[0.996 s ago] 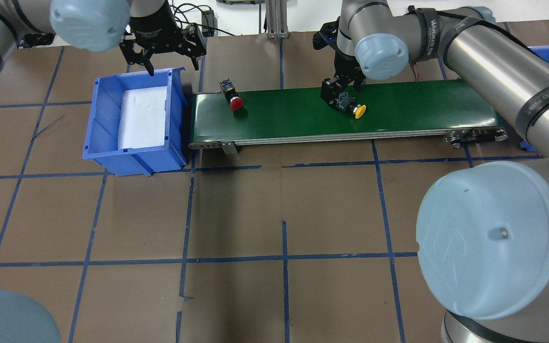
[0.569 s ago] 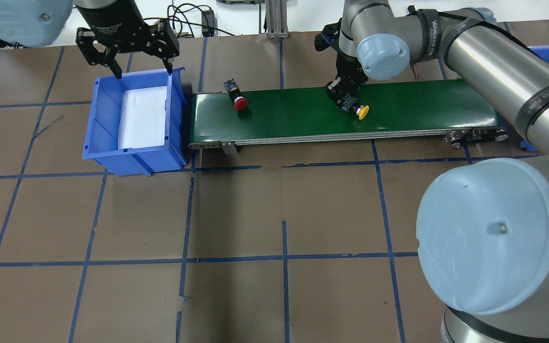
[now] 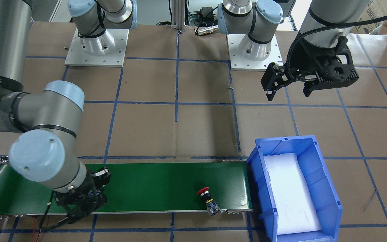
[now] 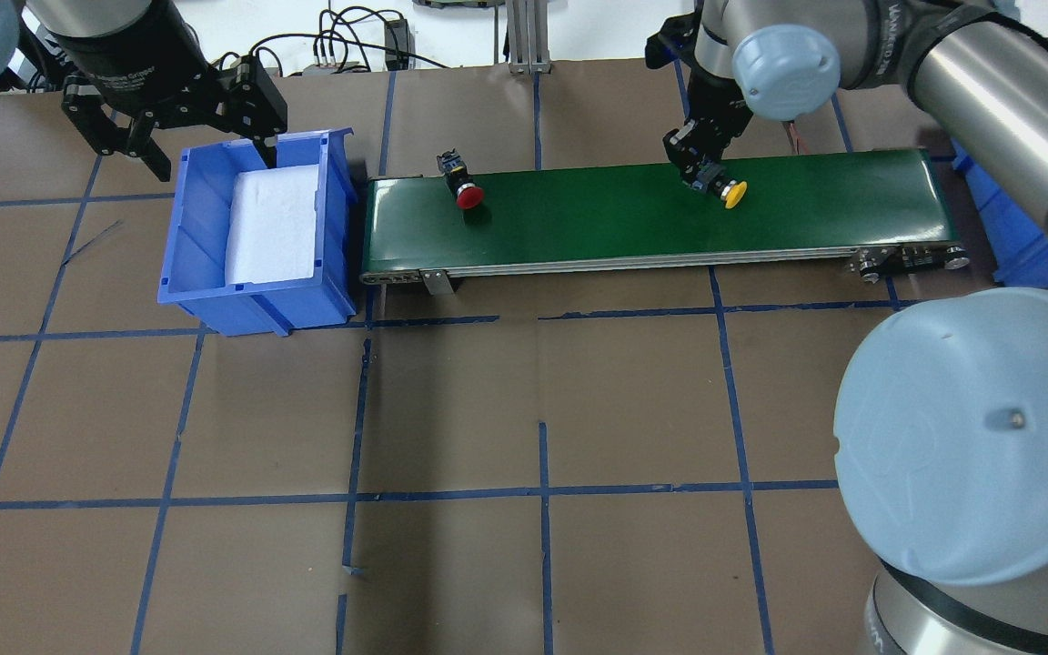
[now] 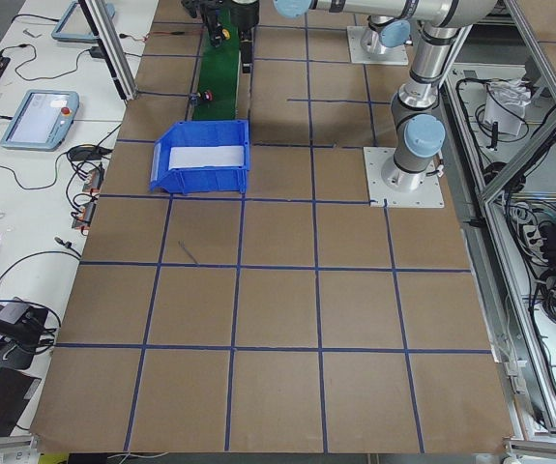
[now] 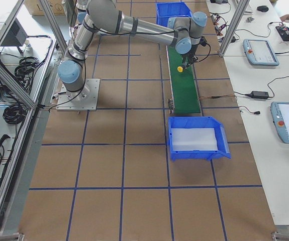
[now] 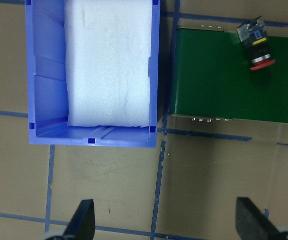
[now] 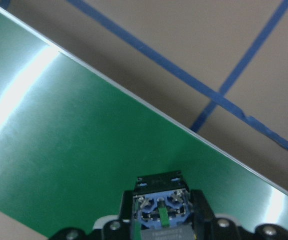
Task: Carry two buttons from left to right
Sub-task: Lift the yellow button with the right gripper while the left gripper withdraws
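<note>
**A:** Since a second ago both arms have shifted. The right one has carried its load further toward the belt's right end, and the left one has swung leftward and up, by the bin's near rim. The red button has ridden a little way along the belt.

**B:** Walk me through it, big things first.

**A:** Brown worktop [image 4: 542, 409], taped in blue squares. Across its far side runs the green belt [image 4: 597, 218]. Right at the belt's left end stands the blue bin [image 4: 180, 227], with nothing in it but a white foam pad [image 4: 274, 223]. A second blue bin [image 4: 1015, 246] peeks out past the right end.

**B:** The tools?

**A:** The left tool [image 4: 215, 166] hangs high by the bin's near rim, jaws spread wide, holding nothing. The right tool [image 4: 704, 173] is clamped on the yellow button [image 4: 735, 193]. It grips the boxy block, and the cap sticks out sideways over the belt.

**B:** And the other one?

**A:** The red button [image 4: 468, 193] lies on its side on the belt, near the left end and close to the far edge, well apart from both tools.

**B:** How would they handle?

**A:** Light, hard plastic with no give, I'd judge. The domed cap looks smooth and round, so it is likely to slip. The block's flat sides are the place to pinch, keeping off the terminals at its end.
</note>
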`<state>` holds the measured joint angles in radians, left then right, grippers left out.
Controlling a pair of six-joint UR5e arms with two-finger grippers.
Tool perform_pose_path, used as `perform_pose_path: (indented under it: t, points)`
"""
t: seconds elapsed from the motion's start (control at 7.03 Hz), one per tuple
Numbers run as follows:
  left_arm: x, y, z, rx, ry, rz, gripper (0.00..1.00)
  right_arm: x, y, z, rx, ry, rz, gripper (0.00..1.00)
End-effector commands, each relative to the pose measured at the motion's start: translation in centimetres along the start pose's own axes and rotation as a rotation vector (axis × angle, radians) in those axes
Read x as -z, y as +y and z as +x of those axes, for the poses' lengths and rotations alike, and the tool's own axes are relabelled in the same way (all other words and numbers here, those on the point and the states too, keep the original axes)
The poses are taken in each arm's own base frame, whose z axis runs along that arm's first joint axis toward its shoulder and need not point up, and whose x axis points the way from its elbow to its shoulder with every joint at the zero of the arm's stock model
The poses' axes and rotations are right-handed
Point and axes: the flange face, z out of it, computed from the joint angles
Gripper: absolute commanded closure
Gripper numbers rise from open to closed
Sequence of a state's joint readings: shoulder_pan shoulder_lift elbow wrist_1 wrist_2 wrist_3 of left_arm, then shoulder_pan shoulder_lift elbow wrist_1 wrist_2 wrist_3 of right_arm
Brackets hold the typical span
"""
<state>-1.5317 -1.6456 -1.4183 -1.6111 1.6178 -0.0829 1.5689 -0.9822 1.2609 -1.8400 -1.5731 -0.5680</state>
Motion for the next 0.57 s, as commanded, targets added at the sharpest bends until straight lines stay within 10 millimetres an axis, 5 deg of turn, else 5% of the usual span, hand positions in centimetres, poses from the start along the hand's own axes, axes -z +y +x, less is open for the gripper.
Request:
perform_pose_path:
  t: [0.0,0.43]
  points:
    - [0.0,-0.4,-2.0,-0.009,0.010,-0.003,0.00,6.7,5.5,9.9,-0.154,-0.001,0.010,0.91]
    - [0.0,-0.3,-2.4,-0.018,0.008,-0.015,0.00,9.5,11.7,19.3,-0.303,0.011,0.024,0.90]
